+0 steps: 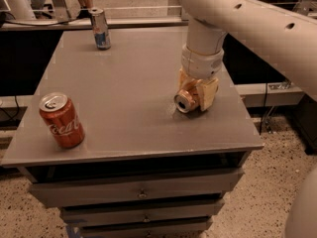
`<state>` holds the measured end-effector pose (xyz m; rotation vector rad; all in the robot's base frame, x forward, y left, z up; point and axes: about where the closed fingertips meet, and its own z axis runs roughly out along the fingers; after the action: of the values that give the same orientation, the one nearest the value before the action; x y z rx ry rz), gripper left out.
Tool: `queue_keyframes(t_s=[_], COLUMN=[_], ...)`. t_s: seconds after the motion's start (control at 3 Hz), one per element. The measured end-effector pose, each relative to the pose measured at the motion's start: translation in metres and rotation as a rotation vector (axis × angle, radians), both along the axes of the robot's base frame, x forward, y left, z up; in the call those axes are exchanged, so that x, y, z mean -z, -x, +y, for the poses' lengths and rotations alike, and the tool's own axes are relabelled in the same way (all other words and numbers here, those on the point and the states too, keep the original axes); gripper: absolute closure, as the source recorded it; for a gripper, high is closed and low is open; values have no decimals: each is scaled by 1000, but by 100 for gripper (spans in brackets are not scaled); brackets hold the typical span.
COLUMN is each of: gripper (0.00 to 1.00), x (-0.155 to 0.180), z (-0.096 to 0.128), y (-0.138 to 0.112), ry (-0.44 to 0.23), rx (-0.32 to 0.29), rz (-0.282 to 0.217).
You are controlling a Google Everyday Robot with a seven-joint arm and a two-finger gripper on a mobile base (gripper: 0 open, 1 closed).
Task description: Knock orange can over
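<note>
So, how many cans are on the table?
3: orange can, tipped, at the end effector right of centre; Coca-Cola can upright, front left; slim silver-blue can upright, back left.

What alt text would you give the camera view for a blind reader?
A copper-orange metal drink can lies tipped over on a grey cabinet top, silver end toward the camera, with the robot's cream gripper close over it. A red Coca-Cola can stands front left, a slim silver-and-blue can at the back.
</note>
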<state>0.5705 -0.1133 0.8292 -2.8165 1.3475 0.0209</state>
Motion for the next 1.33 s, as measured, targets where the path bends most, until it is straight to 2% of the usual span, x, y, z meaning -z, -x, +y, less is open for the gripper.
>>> queue_keyframes(t_s=[0.33,0.67,1.0,1.33], gripper=[0,0,0,0], x=[-2,-3,-5,-4], z=[1,2,1,-20], y=[1,2,1,-11], ry=[-4,-12,-42,-123], rx=[-18,-25,-7,130], rz=[9,18,33,85])
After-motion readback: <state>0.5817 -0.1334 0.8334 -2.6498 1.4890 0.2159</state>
